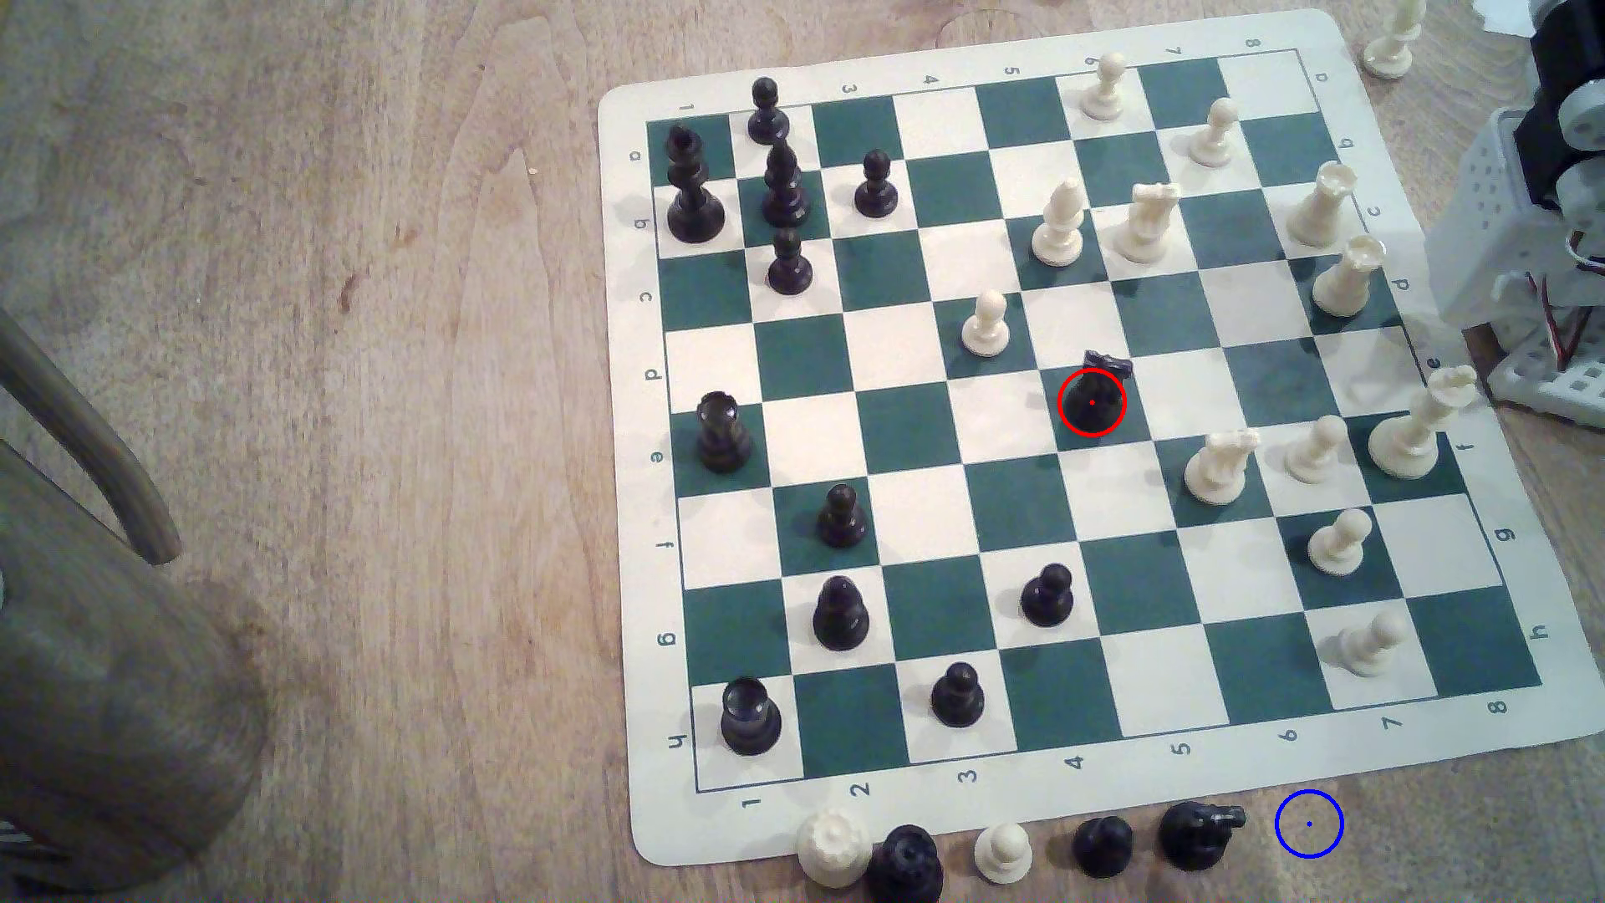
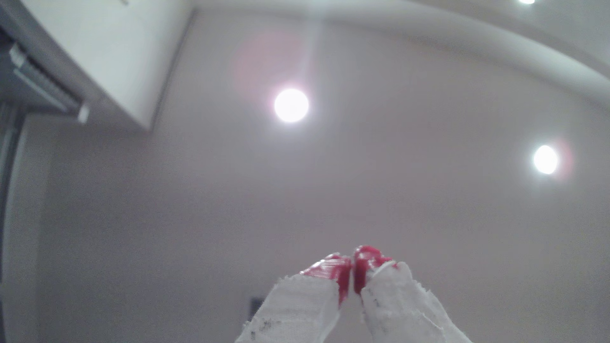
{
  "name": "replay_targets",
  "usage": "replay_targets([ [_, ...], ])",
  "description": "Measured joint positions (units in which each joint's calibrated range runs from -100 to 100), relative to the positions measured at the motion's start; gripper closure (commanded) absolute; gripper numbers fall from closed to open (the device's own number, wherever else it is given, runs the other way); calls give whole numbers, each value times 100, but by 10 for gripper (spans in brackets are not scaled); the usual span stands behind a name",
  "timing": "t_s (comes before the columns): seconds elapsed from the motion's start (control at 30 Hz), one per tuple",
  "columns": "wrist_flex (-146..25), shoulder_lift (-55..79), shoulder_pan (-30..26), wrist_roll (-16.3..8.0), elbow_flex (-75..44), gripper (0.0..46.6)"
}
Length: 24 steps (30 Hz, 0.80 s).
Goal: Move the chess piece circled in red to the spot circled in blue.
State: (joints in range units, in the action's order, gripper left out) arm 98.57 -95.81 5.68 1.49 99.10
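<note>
Chess mat (image 1: 625, 486) border: numbers 1–8, letters a–h.

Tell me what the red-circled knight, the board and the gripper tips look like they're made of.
The knight: probably moulded plastic, glossy black with highlights. The board: likely a thin vinyl or similar flexible mat, lying flat with rounded corners. The gripper: white, seemingly 3D-printed plastic, tips wrapped in shiny red tape or rubber.

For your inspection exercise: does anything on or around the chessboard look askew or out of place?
No. One black knight stands upright on the table below the board, among captured pieces. The circled knight stands upright.
</note>
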Motion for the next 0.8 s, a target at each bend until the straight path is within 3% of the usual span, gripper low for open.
replay_targets([
  [0.33, -1594, 0, -406, 0, -63, 462],
  [0.8, -6598, 0, -369, -20, -1780, 463],
])
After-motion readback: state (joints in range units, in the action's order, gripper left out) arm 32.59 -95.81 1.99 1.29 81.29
